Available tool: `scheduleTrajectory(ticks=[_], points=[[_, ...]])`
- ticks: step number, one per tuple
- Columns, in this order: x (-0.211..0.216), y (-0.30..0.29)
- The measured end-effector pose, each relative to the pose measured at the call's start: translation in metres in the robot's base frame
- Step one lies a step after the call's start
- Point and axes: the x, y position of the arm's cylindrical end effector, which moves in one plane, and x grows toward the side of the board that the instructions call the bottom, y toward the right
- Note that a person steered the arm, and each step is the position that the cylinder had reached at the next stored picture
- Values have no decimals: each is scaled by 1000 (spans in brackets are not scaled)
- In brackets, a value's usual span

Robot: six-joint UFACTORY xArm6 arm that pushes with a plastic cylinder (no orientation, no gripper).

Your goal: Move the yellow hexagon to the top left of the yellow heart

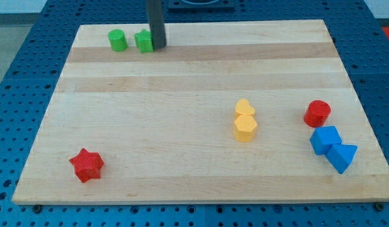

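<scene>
The yellow hexagon [244, 128] lies right of the board's middle. The yellow heart [244, 108] sits directly above it toward the view's top, touching it. My tip [159, 45] stands near the board's top edge, left of centre, right beside a green block [144, 41], far from both yellow blocks.
A green cylinder [117, 40] lies left of the green block. A red star [86, 164] is at the bottom left. A red cylinder [317, 113] sits at the right, with two blue blocks [325, 139] [341, 156] below it. The wooden board [181, 88] rests on a blue perforated table.
</scene>
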Motion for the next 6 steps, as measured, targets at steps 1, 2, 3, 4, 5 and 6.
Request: scheduleTrajectory(ticks=[1,2,3,4,5,6], points=[[0,-30],[0,-55],[0,-71],[9,8],[39,122],[81,237]])
